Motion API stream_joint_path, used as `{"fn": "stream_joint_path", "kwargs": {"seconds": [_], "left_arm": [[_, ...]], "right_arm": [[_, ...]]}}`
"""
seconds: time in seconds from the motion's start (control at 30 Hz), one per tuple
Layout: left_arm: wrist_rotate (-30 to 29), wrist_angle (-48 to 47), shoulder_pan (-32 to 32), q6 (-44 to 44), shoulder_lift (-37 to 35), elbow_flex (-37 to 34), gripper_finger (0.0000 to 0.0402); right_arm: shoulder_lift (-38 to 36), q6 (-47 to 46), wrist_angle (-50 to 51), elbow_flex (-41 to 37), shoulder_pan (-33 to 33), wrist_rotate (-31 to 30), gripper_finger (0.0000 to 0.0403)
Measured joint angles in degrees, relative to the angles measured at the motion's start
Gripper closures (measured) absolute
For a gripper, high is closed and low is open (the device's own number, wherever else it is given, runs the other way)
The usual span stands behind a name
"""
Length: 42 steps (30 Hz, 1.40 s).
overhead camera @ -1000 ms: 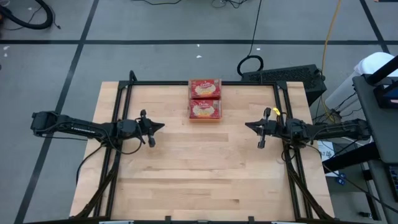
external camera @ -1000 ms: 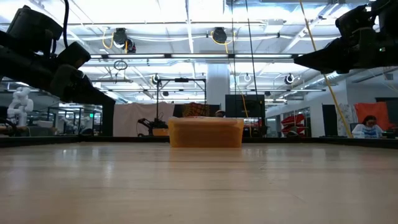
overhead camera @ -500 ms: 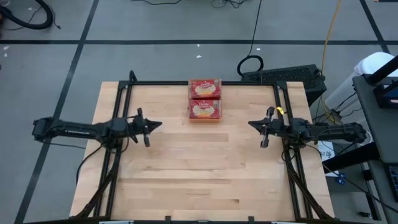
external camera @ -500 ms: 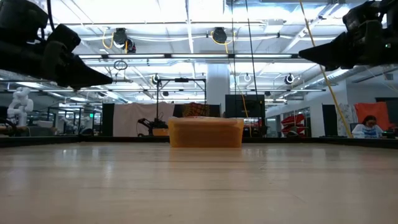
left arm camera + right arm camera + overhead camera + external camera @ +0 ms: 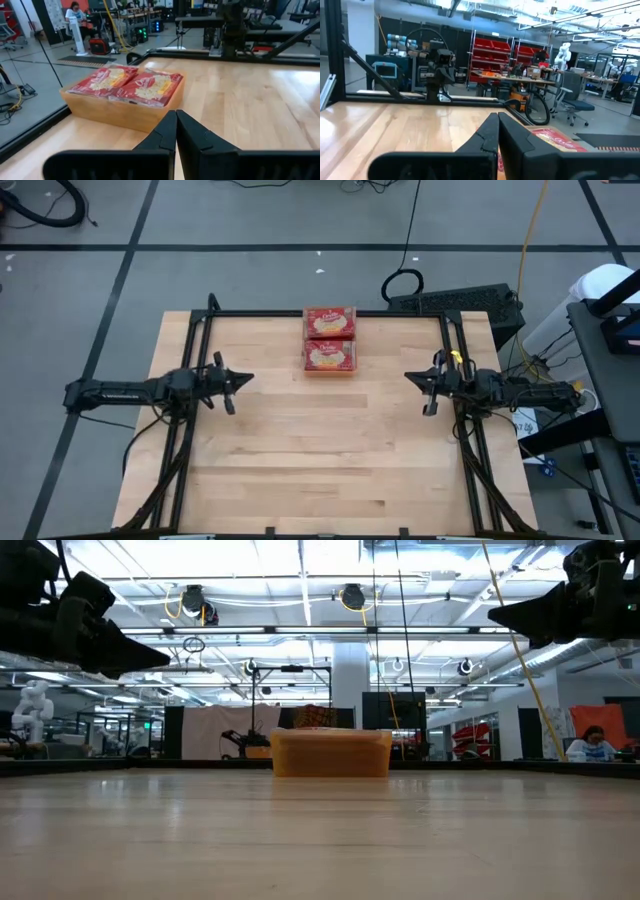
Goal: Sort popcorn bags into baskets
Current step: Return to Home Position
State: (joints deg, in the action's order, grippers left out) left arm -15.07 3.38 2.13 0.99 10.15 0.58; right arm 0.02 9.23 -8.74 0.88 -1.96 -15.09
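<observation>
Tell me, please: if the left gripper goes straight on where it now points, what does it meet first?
Probably the right gripper, facing it across the table. The left gripper hangs higher than the orange tray, which lies to one side of its line. Depth is unclear, though.

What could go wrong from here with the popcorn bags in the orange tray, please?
The popcorn bags are piled to the orange tray's rim, so a top one might slide out if jolted. The tray sits at the table's far edge, so a knock might push it off. The left gripper and right gripper hang clear, shut.
</observation>
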Motion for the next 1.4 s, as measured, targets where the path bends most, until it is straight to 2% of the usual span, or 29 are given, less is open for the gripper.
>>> {"fn": "stream_joint_path", "kwargs": {"seconds": [0.13,0.37,0.5,0.9,1.03,1.4], "left_arm": [[0.6,-0.4,-0.1,0.2,-0.6,0.0,0.0398],[0.7,-0.2,-0.8,0.8,-0.5,0.0,0.0384],[1.8,-0.3,-0.9,2.1,-1.6,0.0,0.0395],[7.8,-1.6,-0.9,4.4,-10.1,0.1,0.0395],[7.9,-1.8,-0.9,4.1,-9.9,0.1,0.0395],[14.2,-2.9,-0.9,2.7,-9.8,0.1,0.039]], "right_arm": [[0.1,0.1,0.7,0.4,0.0,-0.1,0.0403],[0.1,-1.0,0.5,0.4,0.0,0.0,0.0403],[0.4,-1.5,0.5,0.4,0.0,0.1,0.0403],[0.4,-0.6,0.4,0.4,0.0,0.1,0.0403],[0.4,-0.6,0.4,0.4,0.0,0.1,0.0403],[0.4,-0.6,0.4,0.4,0.0,0.2,0.0403]]}}
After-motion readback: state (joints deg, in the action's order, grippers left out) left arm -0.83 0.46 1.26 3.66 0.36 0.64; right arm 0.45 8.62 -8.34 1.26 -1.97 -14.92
